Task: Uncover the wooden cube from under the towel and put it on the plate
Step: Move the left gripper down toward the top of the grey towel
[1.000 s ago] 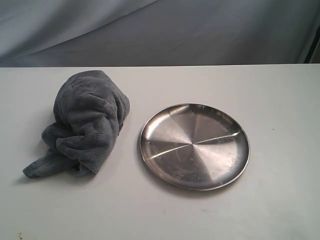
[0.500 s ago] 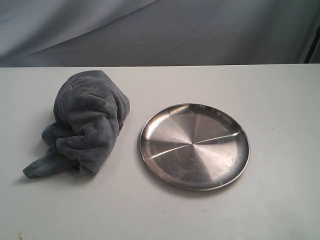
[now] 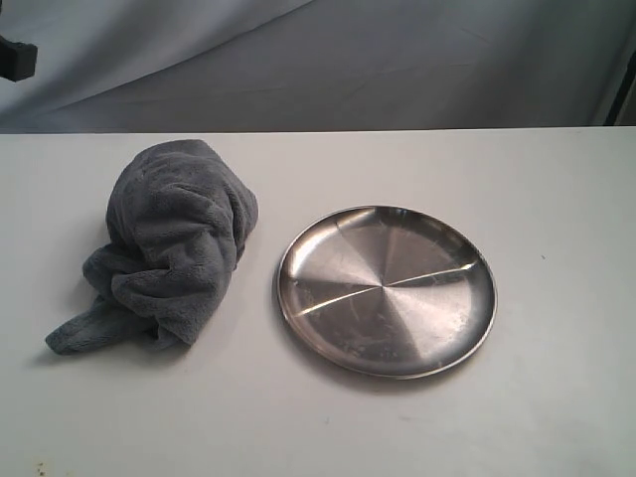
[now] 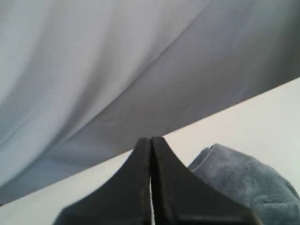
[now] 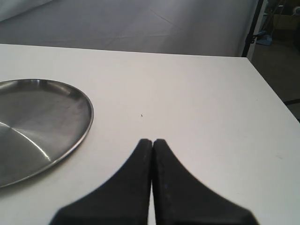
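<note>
The dark grey towel [image 3: 169, 248] lies bunched in a heap on the left of the white table; the wooden cube is hidden. To its right sits the round steel plate [image 3: 386, 290], with nothing on it. A black piece of the left arm [image 3: 15, 55] shows at the exterior view's top left edge. In the left wrist view my left gripper [image 4: 151, 139] is shut and holds nothing, with the towel [image 4: 243, 183] beside and beyond its tips. My right gripper [image 5: 152, 141] is shut on nothing over bare table, beside the plate [image 5: 37, 122].
A grey cloth backdrop [image 3: 328, 60] hangs behind the table's far edge. The table's right edge [image 5: 269, 89] drops off beyond the right gripper, with a dark stand [image 5: 255, 28] past it.
A black piece of the left arm has come into the exterior view at the top left edge. The towel and the plate have not moved.
</note>
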